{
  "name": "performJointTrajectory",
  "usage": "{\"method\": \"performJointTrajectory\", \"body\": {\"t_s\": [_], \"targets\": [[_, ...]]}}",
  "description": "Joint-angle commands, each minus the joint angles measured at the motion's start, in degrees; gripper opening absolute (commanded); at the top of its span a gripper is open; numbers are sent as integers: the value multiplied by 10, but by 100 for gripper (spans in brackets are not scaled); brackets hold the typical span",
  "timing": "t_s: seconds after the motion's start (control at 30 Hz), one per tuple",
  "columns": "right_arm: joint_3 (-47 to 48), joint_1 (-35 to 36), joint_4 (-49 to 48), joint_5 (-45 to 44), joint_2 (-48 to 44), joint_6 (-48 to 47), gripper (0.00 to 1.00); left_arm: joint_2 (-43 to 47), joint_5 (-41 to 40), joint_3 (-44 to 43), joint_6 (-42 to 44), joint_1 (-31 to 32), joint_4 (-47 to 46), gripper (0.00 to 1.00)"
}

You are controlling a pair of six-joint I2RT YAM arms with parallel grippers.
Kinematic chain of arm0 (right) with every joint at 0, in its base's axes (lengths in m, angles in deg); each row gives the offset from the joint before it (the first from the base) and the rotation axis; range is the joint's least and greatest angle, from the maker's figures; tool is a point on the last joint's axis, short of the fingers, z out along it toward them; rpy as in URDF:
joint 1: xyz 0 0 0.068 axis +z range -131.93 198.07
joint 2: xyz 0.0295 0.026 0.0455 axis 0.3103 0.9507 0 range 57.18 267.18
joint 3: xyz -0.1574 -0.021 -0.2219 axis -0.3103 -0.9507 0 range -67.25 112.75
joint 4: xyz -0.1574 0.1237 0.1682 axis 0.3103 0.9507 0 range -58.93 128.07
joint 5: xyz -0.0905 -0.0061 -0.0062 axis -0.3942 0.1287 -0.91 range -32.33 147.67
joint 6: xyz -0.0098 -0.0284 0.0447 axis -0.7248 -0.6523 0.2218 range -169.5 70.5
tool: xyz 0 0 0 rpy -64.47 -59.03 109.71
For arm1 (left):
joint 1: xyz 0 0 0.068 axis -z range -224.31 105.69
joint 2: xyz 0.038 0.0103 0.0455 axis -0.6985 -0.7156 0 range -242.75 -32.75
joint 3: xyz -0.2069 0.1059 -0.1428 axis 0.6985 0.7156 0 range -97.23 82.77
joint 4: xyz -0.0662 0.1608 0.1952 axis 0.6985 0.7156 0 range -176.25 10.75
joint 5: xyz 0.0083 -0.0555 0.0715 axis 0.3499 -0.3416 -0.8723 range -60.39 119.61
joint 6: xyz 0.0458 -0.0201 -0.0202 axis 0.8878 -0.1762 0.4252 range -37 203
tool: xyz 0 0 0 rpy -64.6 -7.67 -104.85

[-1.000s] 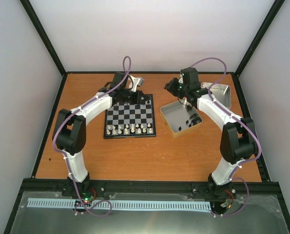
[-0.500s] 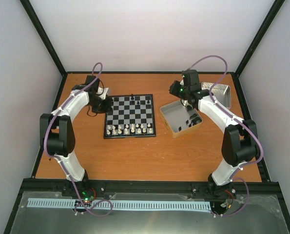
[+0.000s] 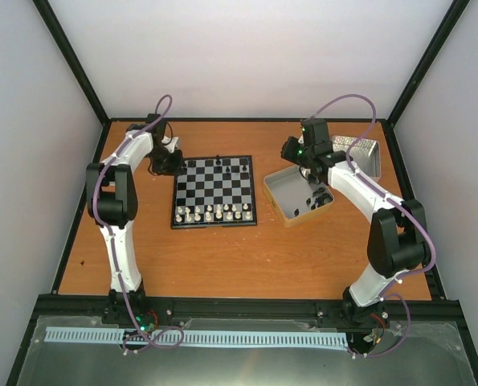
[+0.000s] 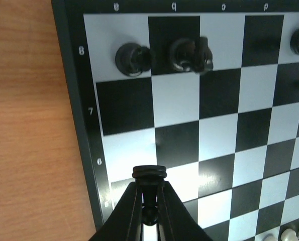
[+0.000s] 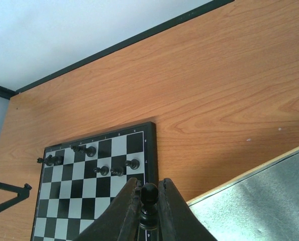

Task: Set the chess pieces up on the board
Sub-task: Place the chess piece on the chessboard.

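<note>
The board (image 3: 214, 224) lies mid-table with white pieces along its near rows and a few black chess pieces (image 3: 222, 163) at its far rows. My left gripper (image 3: 168, 163) hangs at the board's far-left corner. In the left wrist view it (image 4: 149, 190) is shut on a black piece (image 4: 149, 173), held above the left-hand squares of the board (image 4: 219, 135). Black pieces (image 4: 131, 58) stand on rank 8. My right gripper (image 3: 289, 148) hovers off the board's far-right corner, shut on a black pawn (image 5: 149, 195) above the board's right border (image 5: 150, 150).
An open metal tin (image 3: 275, 195) sits right of the board, under the right arm, with its rim (image 5: 250, 175) close to the right gripper. A second tin (image 3: 361, 149) lies at the back right. White pieces (image 4: 292, 233) show at the left wrist view's lower right corner.
The left arm has swung from above the board's far edge to its far-left corner, gripper staying shut. The right arm has shifted only slightly.
</note>
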Motion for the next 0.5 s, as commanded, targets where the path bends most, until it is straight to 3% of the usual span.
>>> {"method": "performJointTrajectory", "body": {"t_s": [0.0,0.47], "targets": [[-7,3,-11,-18,-16,-11,12,-29,14,-52,7,-7,36,3],[5,3,-11,-20,-3,-23,12,-68,26,-78,-6,-7,34,6]]}}
